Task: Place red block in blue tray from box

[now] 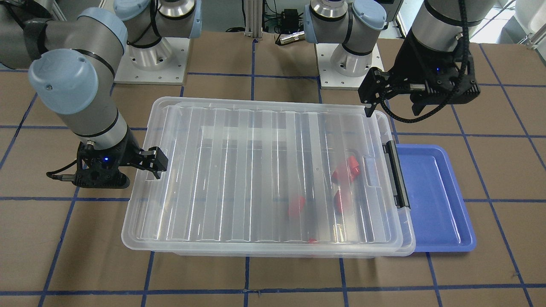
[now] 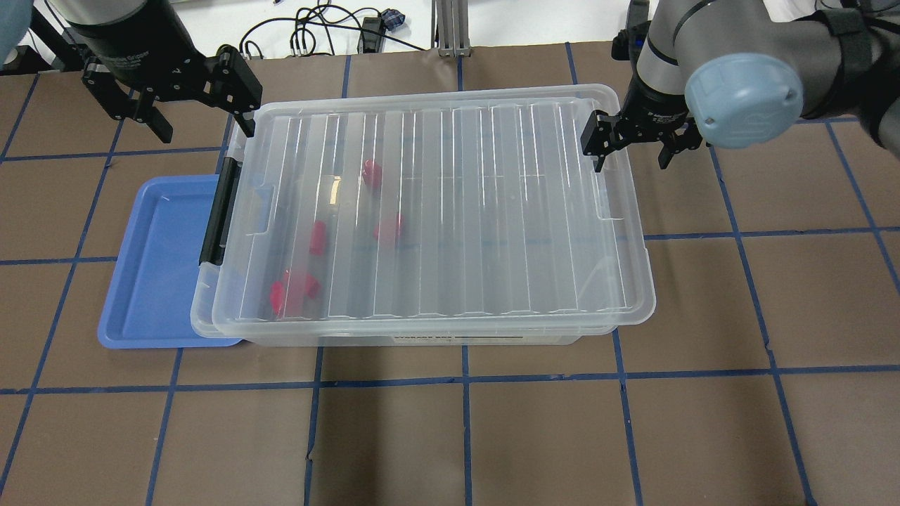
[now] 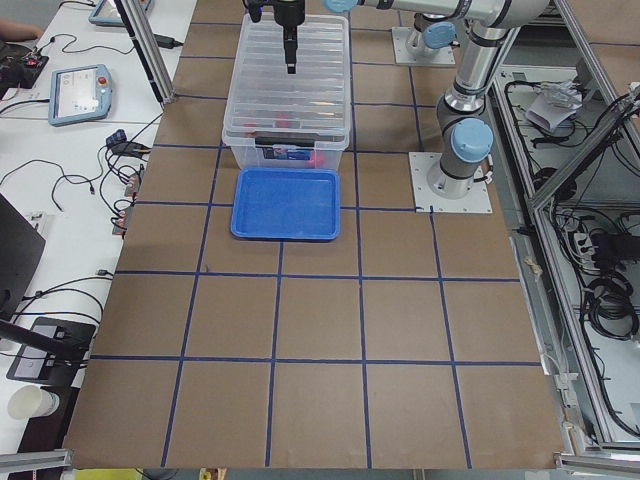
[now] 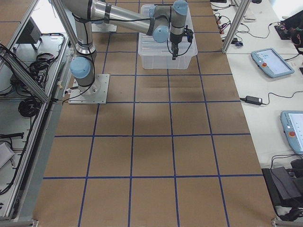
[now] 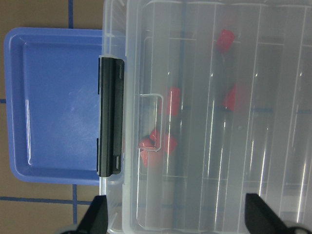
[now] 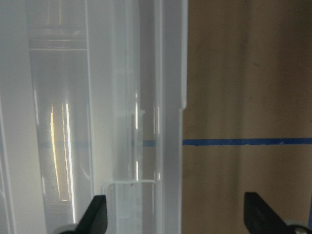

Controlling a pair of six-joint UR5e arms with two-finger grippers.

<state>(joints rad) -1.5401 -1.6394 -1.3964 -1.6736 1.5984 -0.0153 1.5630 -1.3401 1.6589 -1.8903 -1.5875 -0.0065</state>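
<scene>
Box (image 2: 436, 211) lid on, red blocks (image 2: 387, 229) inside toward latch end; blue tray (image 2: 155, 267) against that end. Left hand (image 2: 202, 116) fingers apart above middle of latch end; right hand (image 2: 631, 149) fingers apart, straddling opposite rim

Brown table (image 2: 534, 436) — blue tape grid (image 2: 464, 376) — white benches (image 3: 60, 130) alongside.

Red blocks (image 2: 389, 229) scattered inside clear box (image 2: 492, 211), lid on; blue tray (image 2: 155, 267) flat beside box's latch end.
</scene>
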